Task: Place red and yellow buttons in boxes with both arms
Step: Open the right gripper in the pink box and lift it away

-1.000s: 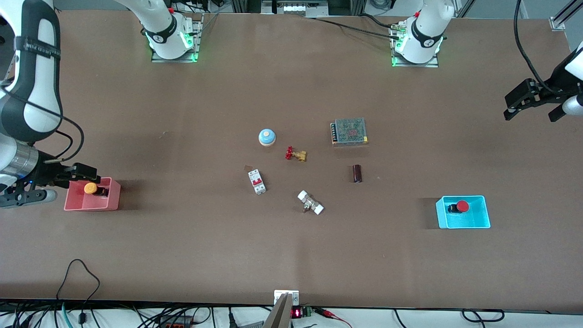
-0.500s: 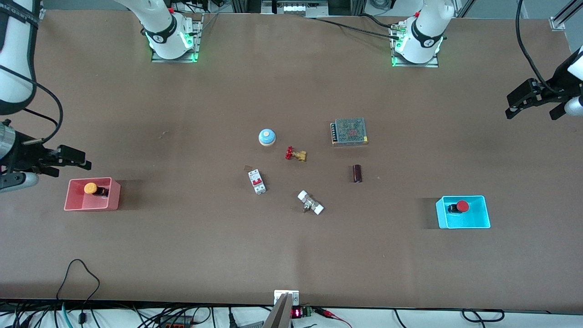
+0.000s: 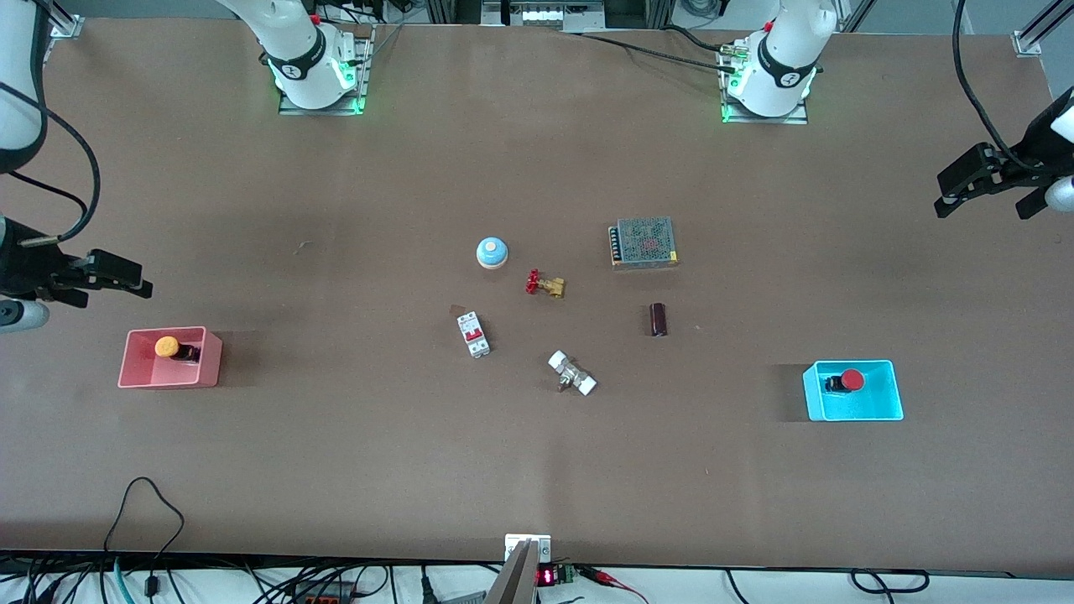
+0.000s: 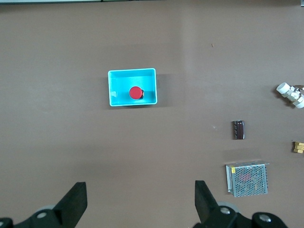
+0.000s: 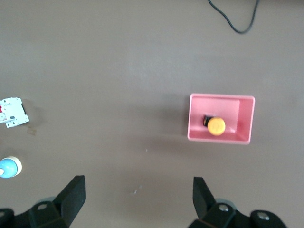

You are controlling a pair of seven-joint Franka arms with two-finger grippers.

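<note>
Tabletop [image 3: 336, 470] from the front camera: the orange-yellow button [image 3: 168, 346] lies in the salmon-pink box [image 3: 134, 377] toward the right arm's end, the red button [image 3: 852, 380] in the cyan box [image 3: 889, 407] toward the left arm's end. Taking the grey mesh-topped box [image 3: 643, 242] as landmark, both boxes sit nearer the camera than it, well apart from it. The right tool [image 3: 113, 275] hangs above the pink box, empty; its arm is cut off at the frame edge. The left tool [image 3: 988, 180] hovers up near the table's edge, partly cropped.

Left wrist view: tool fingers [image 4: 76, 206] spread wide, only tips showing; the red cap hides most of its black base.

Right wrist view: fingers [image 5: 73, 194] likewise spread, nothing between them.
</note>
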